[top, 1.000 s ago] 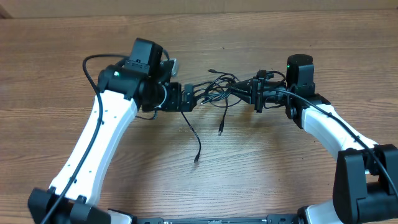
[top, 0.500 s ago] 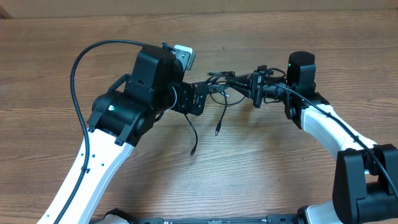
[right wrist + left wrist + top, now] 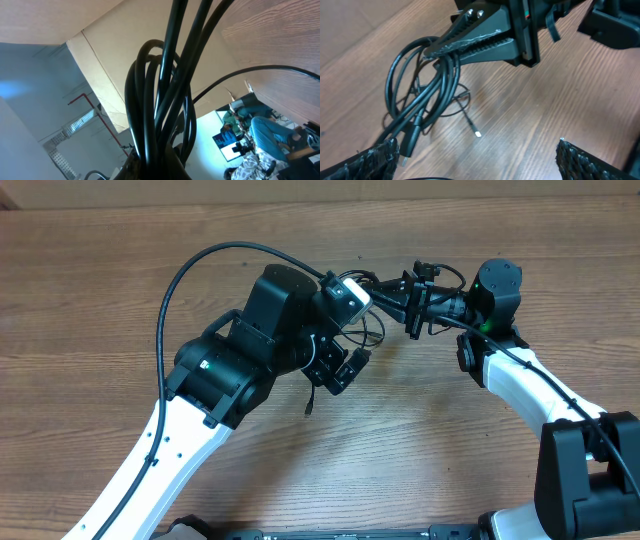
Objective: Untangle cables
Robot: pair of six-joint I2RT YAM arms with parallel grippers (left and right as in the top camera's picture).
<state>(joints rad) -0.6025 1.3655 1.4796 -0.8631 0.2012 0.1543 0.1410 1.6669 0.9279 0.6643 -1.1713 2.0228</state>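
Right gripper: your right gripper (image 3: 388,298) is closed hard on the cables (image 3: 434,92), with several loops pinched together at its fingertips.
Why there: clamped at the top, it works as an anchor, so the loops hang open below it instead of lying in a heap.
Cables: they hang between your 2 grippers over the table (image 3: 120,310). 1 thin strand trails down to a small plug (image 3: 478,134) near the wood.
Left gripper: your left gripper (image 3: 477,162) has its jaws spread wide with nothing between them. The bundle's lower end runs just beside 1 of its pads (image 3: 375,160).
Why open: it looks set to take over the whole bundle.
Risk: the strands hang in open loops, so you could close on only some of them.
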